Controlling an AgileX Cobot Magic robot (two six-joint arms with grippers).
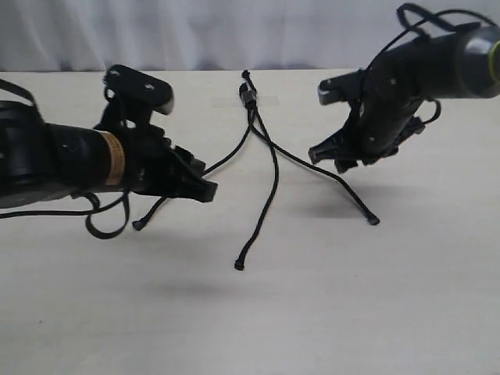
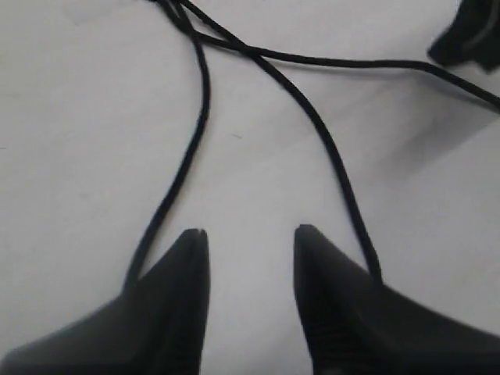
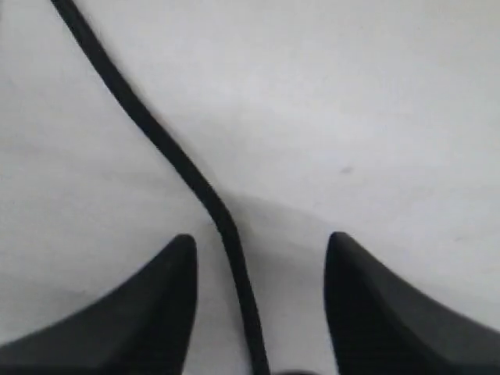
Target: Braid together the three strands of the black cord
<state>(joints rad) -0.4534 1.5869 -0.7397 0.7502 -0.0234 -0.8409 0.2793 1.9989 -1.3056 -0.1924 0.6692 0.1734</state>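
A pale table [image 1: 328, 312] stood before a white curtain [image 1: 195, 31]. On it lay the black cord [image 1: 251, 109], near the far edge at the middle. Its knot [image 1: 248, 95] pointed away with a short stub. Its three strands [image 1: 269, 199] crossed close under the knot, then fanned apart toward the near side.

The left strand [image 1: 230, 156] ran under the left arm and ended in a knobbed tip by the arm's cable. The middle strand [image 1: 251, 238] reached nearest the front. The right strand [image 1: 355, 201] slanted off to the right, passing beneath the right arm.

The left gripper [image 1: 205, 190] hung well above the table between the left strand [image 2: 195, 133] and the middle strand [image 2: 328, 148]. Its fingers stood apart with only bare table between them (each strand ran outside a finger).

The right gripper [image 3: 260, 258] also had its fingers spread. The right strand [image 3: 180, 164] ran loose between them, unclamped. Whether a finger touched it I could not tell.
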